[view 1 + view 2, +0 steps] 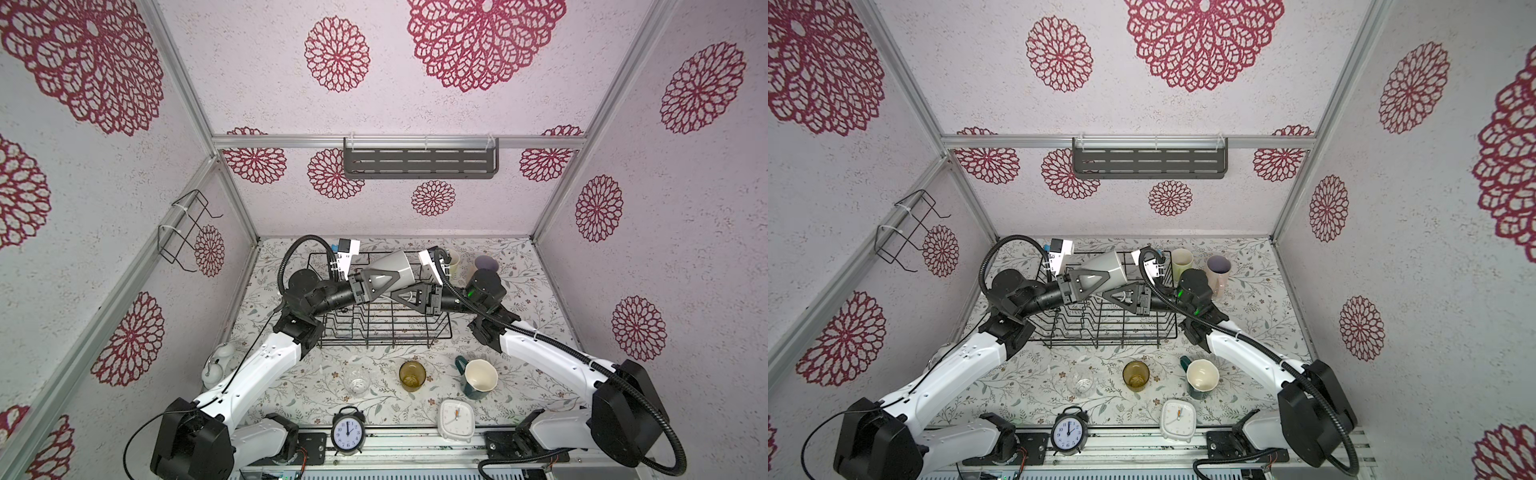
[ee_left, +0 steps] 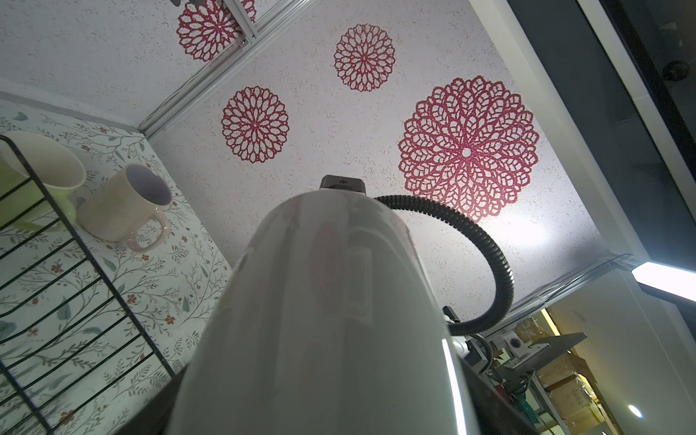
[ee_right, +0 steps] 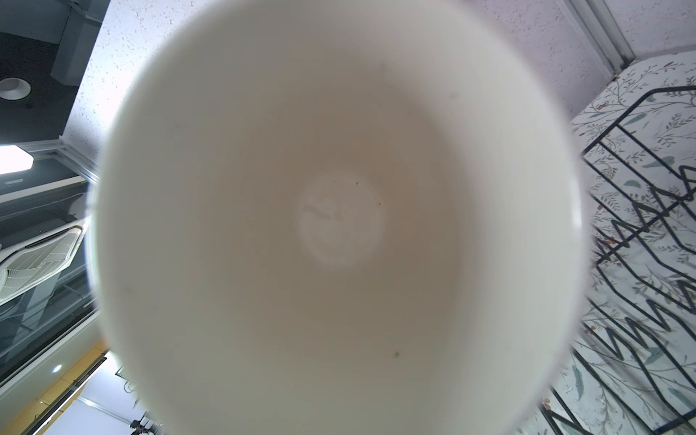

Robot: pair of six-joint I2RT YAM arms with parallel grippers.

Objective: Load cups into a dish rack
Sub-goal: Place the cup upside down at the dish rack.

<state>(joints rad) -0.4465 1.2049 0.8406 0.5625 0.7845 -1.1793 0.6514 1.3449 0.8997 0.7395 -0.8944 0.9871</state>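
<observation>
The grey cup (image 1: 392, 266) lies on its side in the air above the dish rack (image 1: 386, 332), toward the worktop's (image 1: 528, 286) far edge. The right pincer (image 1: 395, 296) is clenched on its handle; the left pincer (image 1: 395, 277) straddles its body, and I cannot tell whether it grips.

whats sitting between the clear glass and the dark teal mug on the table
The amber glass tumbler stands upright between the clear glass and the dark teal mug, touching neither; both top views show it.
</observation>
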